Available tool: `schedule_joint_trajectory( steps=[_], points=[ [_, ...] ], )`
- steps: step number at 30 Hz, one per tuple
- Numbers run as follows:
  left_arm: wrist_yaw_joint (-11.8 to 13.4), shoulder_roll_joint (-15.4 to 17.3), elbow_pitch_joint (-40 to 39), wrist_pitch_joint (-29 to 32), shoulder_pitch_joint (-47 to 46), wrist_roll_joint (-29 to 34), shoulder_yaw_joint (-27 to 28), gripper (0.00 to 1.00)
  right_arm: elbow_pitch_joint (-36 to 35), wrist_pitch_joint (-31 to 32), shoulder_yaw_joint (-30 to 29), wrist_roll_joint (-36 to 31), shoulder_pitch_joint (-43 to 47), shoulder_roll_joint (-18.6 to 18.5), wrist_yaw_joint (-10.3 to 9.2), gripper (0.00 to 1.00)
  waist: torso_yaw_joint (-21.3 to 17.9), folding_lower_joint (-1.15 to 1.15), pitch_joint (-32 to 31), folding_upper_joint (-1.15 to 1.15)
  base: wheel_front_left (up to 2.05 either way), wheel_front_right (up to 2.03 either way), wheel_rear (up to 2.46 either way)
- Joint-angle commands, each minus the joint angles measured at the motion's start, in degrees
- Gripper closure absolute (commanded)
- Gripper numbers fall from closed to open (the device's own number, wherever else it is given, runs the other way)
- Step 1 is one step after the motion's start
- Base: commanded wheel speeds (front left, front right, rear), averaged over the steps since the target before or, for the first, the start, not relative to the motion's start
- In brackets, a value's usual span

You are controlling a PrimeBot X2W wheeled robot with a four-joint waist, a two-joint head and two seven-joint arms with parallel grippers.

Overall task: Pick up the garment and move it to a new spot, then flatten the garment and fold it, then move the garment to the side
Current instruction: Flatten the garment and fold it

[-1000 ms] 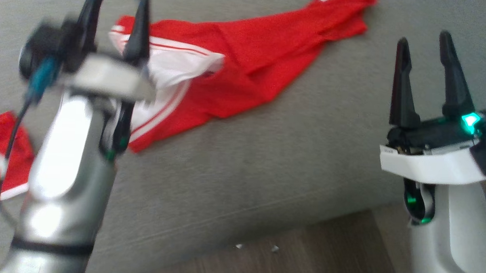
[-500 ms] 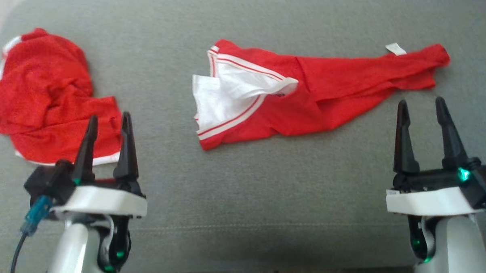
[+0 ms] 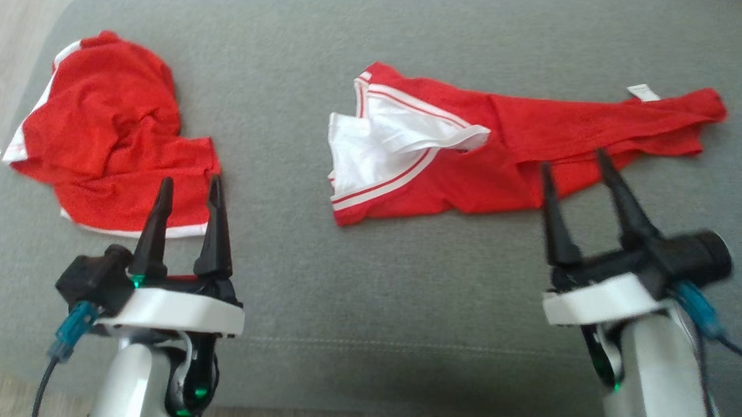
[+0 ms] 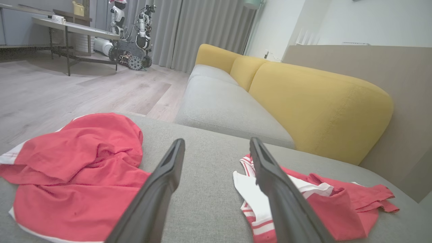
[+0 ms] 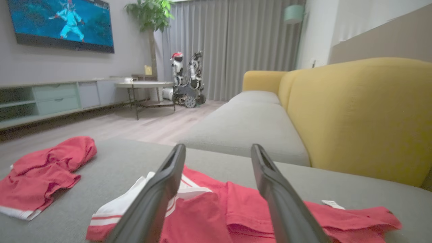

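Left tool (image 3: 190, 179) first, lower left of the head view: both dark fingers spread wide, nothing between them, nothing held. Its tips sit in front of the bottom hem of the bunched red garment (image 3: 114, 131), and from this angle I can't say whether they touch the cloth or hang above it. Over at lower right, the right tool (image 3: 572, 159) is smeared with blur, but the gap between its fingers reads clearly: wide apart and empty as well. Its tips overlap the near edge of the stretched-out red garment (image 3: 534, 134); contact or clearance, can't call it. Both forearms run off the bottom of the frame.

Moving outward: the stretched-out red garment lies on the grey cushion (image 3: 368, 282), centre to upper right of the head view. Its long axis runs left to right across the frame, climbing a touch toward the right. The broad end, with a white panel (image 3: 373, 147) and striped trim, faces left. The narrow end tapers to the upper right, a small white label (image 3: 642, 91) at its top edge. In the right wrist view the tool's own fingers hide strips of it, and the bottom edge cuts off its near side. The bunched one sits well apart, upper left, near the cushion's rounded corner. A yellow backrest (image 4: 320, 101) rises beyond in the left wrist view.
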Motion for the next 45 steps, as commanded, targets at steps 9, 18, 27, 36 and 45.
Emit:
schedule_joint_trajectory(
  steps=[9, 18, 27, 36, 45],
  points=[
    [1.9, 0.3, -1.6, -0.3, -4.6, -3.1, -3.4, 0.0, 9.9, 5.0, 11.1, 0.8, -14.2, -10.1, 0.41, 0.0, 8.6, 0.0, 6.5, 0.0, 0.0, 0.0, 0.0],
    [3.1, 0.3, -1.5, -0.3, -5.1, -5.0, -5.4, 0.0, 19.2, 6.9, 19.1, 5.8, -21.4, -17.3, 0.41, 0.0, 14.0, 0.0, 9.1, 0.0, 0.0, 0.0, 0.0],
    [3.8, 0.3, -1.9, -0.3, -5.5, -5.7, -6.5, 0.0, 24.7, 8.1, 21.2, 8.6, -24.8, -19.0, 0.41, 1.0, 15.6, 0.0, 10.3, 0.0, 0.0, 0.0, 0.0],
    [4.4, 0.3, -1.8, -0.3, -5.8, -5.9, -6.8, 0.0, 25.1, 5.9, 19.2, 11.8, -28.5, -19.3, 0.41, 1.0, 15.3, 0.0, 10.3, 0.0, 0.0, 0.0, 0.0],
    [4.4, 0.3, -2.5, -0.3, -6.8, -7.2, -8.8, 0.0, 21.8, 11.3, 18.9, 11.4, -41.5, -26.7, 0.41, 1.0, 16.9, 0.0, 12.3, 0.0, 0.0, 0.0, 0.0]
  ],
)
